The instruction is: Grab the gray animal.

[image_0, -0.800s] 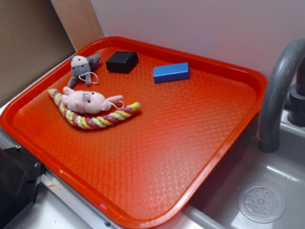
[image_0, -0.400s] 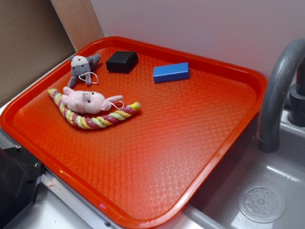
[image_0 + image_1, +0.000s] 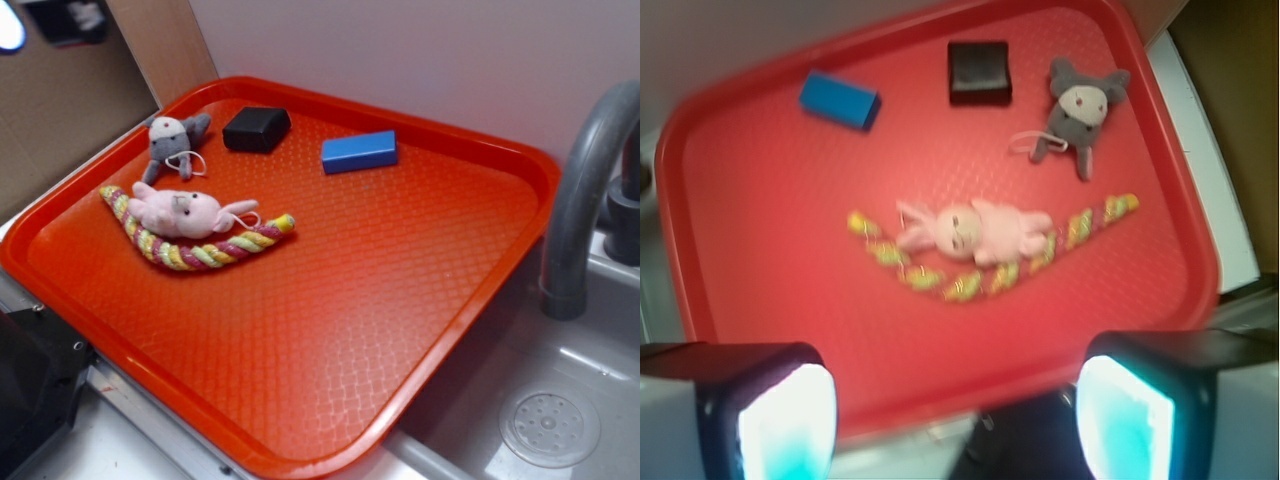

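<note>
I am seeing my gripper [image 3: 955, 425] hovering high with its jaws standing wide apart and empty. Past them, a pink toy [image 3: 975, 230] is lying on a striped rope [image 3: 980, 275]. Farther, the gray animal [image 3: 1080, 110] is resting beside a black box [image 3: 978, 72], in the red tray's [image 3: 760, 300] corner.

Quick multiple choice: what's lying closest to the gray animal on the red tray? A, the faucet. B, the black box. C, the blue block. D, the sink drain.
B: the gray animal lies in the tray's far left corner with the black box just beside it, while the blue block sits farther along the back edge.
</note>
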Robot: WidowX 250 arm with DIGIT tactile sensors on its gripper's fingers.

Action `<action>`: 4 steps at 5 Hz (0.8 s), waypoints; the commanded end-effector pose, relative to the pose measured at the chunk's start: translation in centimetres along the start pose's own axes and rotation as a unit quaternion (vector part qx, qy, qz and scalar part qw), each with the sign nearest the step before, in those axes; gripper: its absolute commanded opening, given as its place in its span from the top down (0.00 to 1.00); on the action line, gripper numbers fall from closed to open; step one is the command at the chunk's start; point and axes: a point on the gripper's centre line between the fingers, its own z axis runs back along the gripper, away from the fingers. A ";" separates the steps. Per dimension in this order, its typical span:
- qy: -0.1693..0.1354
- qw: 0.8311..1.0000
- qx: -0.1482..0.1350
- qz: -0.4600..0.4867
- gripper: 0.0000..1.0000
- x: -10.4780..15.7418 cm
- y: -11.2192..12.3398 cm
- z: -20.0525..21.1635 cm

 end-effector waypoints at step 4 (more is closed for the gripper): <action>-0.029 0.989 0.035 0.143 0.00 11.2 9.0 -11.6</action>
